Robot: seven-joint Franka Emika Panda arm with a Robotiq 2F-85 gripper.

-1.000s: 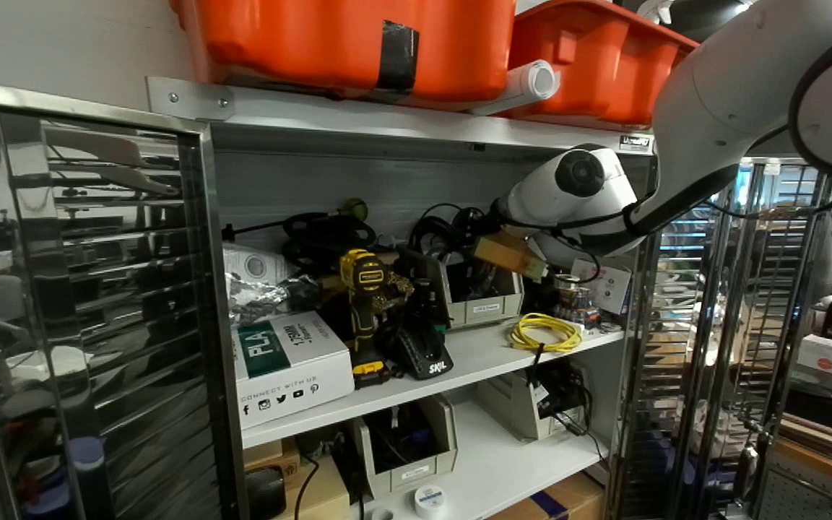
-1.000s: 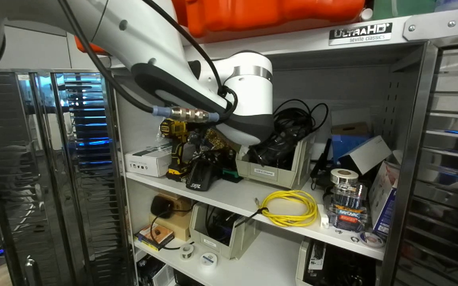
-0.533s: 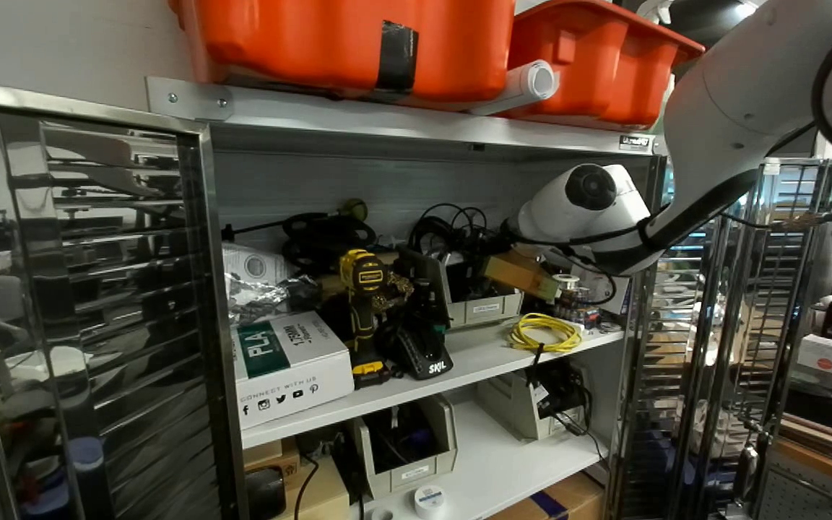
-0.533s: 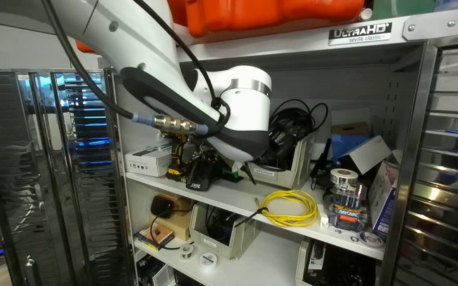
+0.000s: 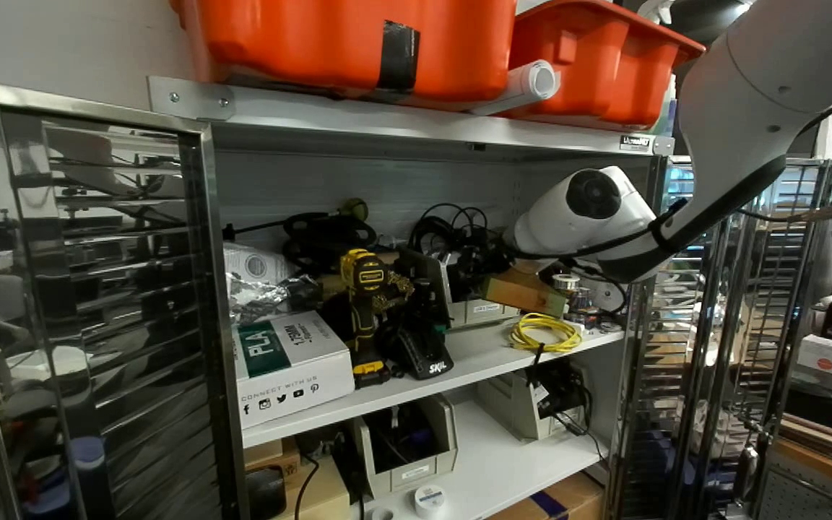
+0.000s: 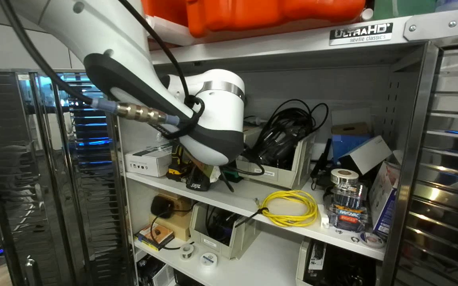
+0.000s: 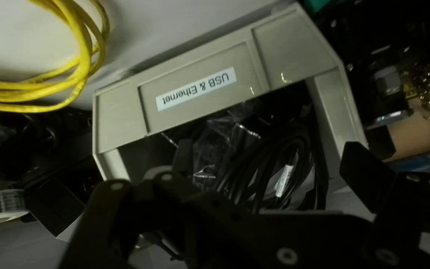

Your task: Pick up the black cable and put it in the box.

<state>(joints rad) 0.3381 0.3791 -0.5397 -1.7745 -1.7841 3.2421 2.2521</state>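
The black cable lies coiled in the box in the wrist view point(image 7: 265, 175), with a white tag on it. It also shows in an exterior view point(image 6: 298, 123). The box point(image 7: 215, 59) is light grey, labelled "USB & Ethernet", and stands on the upper shelf in both exterior views point(image 5: 484, 310) point(image 6: 288, 180). My gripper point(image 7: 274, 166) is open in the wrist view, its fingers point(image 7: 366, 175) wide apart on both sides of the coil. I see no contact. In the exterior views the wrist or clutter mostly hides the gripper.
A yellow cable point(image 6: 292, 208) lies before the box. A drill point(image 5: 364, 289), a charger point(image 5: 419, 350) and a PLA carton point(image 5: 293, 365) stand to one side, batteries point(image 6: 348, 214) to the other. Another black coil point(image 5: 329, 235) lies at the back. The upper shelf board point(image 6: 312, 57) runs above the arm.
The arm has moved lower and sideways, leftward in the exterior view that shows the batteries up close and rightward in the view with the PLA carton in front. The cable coil stays in the box.
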